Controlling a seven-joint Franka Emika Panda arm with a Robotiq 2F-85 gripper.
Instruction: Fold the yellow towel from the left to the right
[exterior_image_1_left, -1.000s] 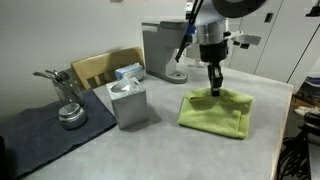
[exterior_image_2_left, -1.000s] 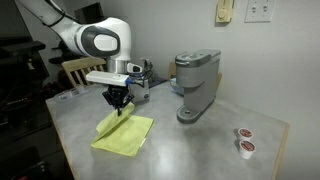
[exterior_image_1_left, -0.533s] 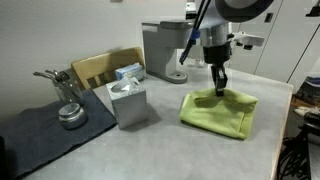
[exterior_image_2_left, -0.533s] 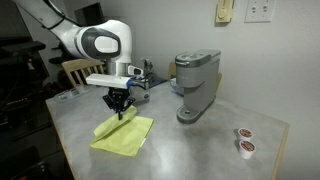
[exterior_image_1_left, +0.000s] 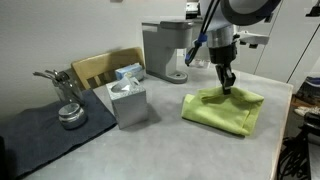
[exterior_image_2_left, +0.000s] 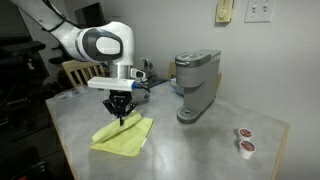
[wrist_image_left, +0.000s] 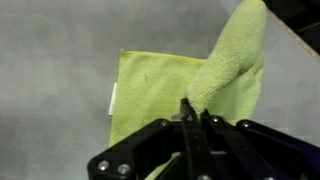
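The yellow towel (exterior_image_1_left: 222, 108) lies on the grey table, partly folded over itself. It also shows in an exterior view (exterior_image_2_left: 122, 136) and in the wrist view (wrist_image_left: 160, 85). My gripper (exterior_image_1_left: 227, 88) is shut on one edge of the towel and holds that edge lifted above the rest of the cloth. In an exterior view the gripper (exterior_image_2_left: 122, 119) hangs just above the towel. In the wrist view the fingers (wrist_image_left: 192, 112) pinch a raised fold of the towel (wrist_image_left: 235, 50).
A grey tissue box (exterior_image_1_left: 128, 102) stands beside the towel. A coffee machine (exterior_image_1_left: 162, 50) stands behind it and shows in both exterior views (exterior_image_2_left: 196, 84). A dark grey mat (exterior_image_1_left: 45, 130) holds metal items (exterior_image_1_left: 66, 100). Two small cups (exterior_image_2_left: 243, 140) sit near the table edge.
My gripper has moved sideways, away from the tissue box, dragging the held towel edge with it across the rest of the cloth.
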